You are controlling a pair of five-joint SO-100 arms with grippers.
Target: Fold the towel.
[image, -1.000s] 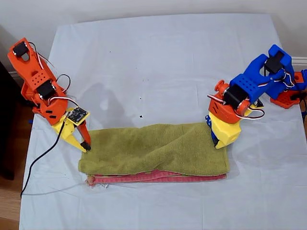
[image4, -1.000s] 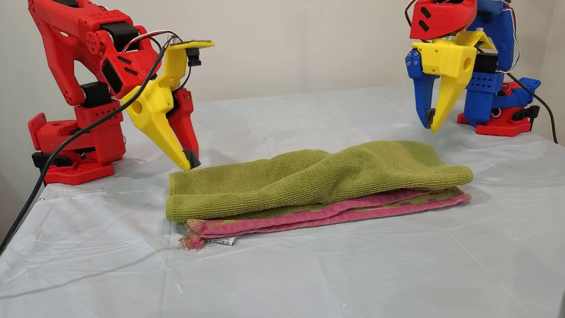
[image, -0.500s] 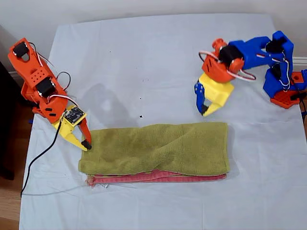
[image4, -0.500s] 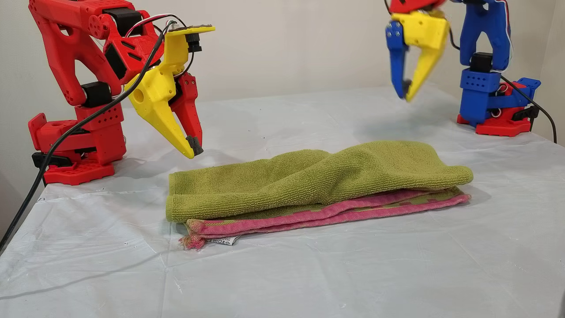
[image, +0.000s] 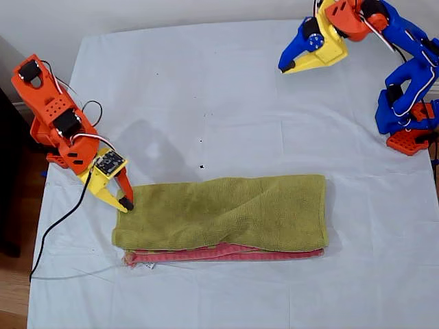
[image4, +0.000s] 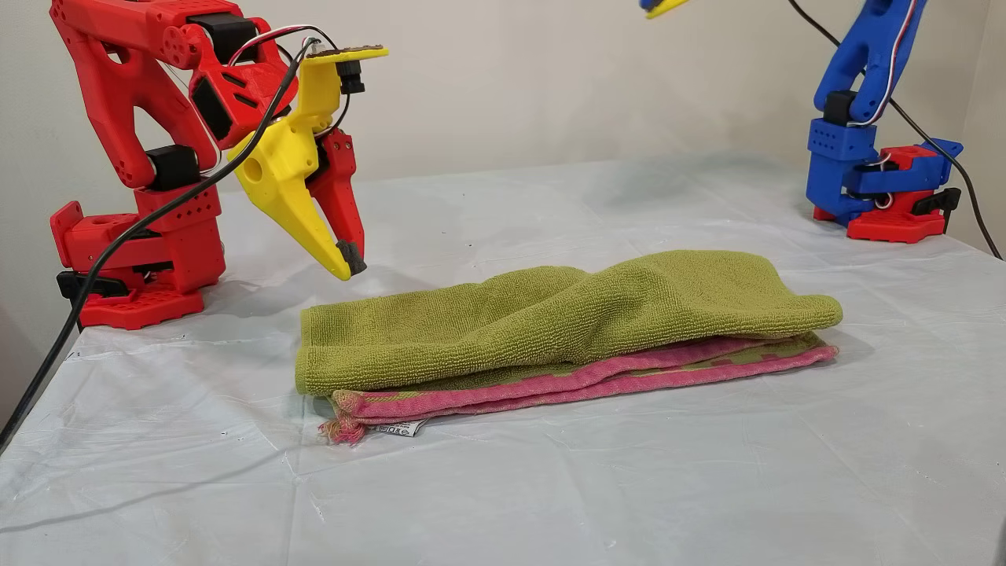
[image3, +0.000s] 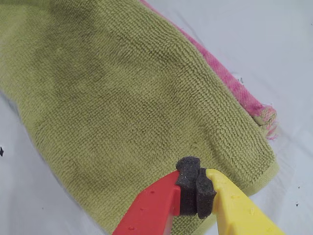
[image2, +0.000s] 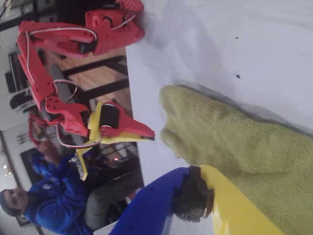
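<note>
1. Both of our grippers are clenched with nothing between their dark foam tips.
2. Our second gripper (image: 125, 203), with one red and one yellow finger, hangs just above the towel (image: 223, 214), at the corner nearest the red arm's base (image4: 137, 255). In the second wrist view its tips (image3: 194, 186) sit pressed together over the green cloth (image3: 112, 98).
3. Our first gripper (image: 287, 67), blue and yellow, is raised high and well apart from the towel, out past its far long edge.
4. We see the towel lying folded into a long green strip on the pale table sheet (image: 226, 96), between the two arm bases.
5. Along the towel's near edge a pink hem (image4: 566, 385) and a small white tag (image4: 397, 428) peek out from under the green layer.
</note>
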